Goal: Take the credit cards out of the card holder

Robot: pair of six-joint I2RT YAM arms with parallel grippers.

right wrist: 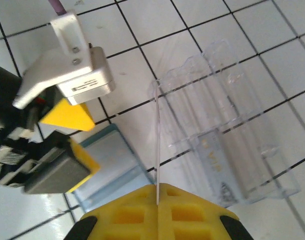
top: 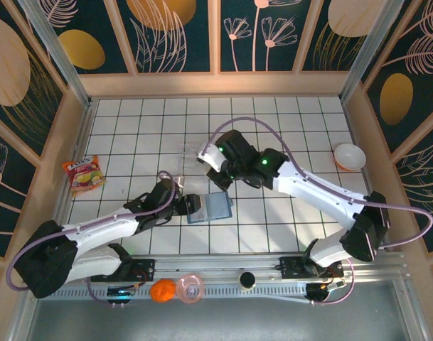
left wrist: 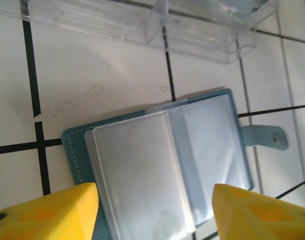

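Top external: your left gripper [top: 182,204] sits at the left edge of the card holder [top: 210,208], which lies open on the tiles near mid-table. Your right gripper [top: 219,179] hangs just beyond its far edge.

Left wrist: your yellow fingers [left wrist: 57,212] stand wide apart, gripping nothing, either side of the holder's near end. Its clasp [left wrist: 270,137] points right. A clear plastic tray [left wrist: 142,25] lies just beyond.

Right wrist: your pads are closed on a thin credit card [right wrist: 157,150], seen edge-on, between tray and holder.
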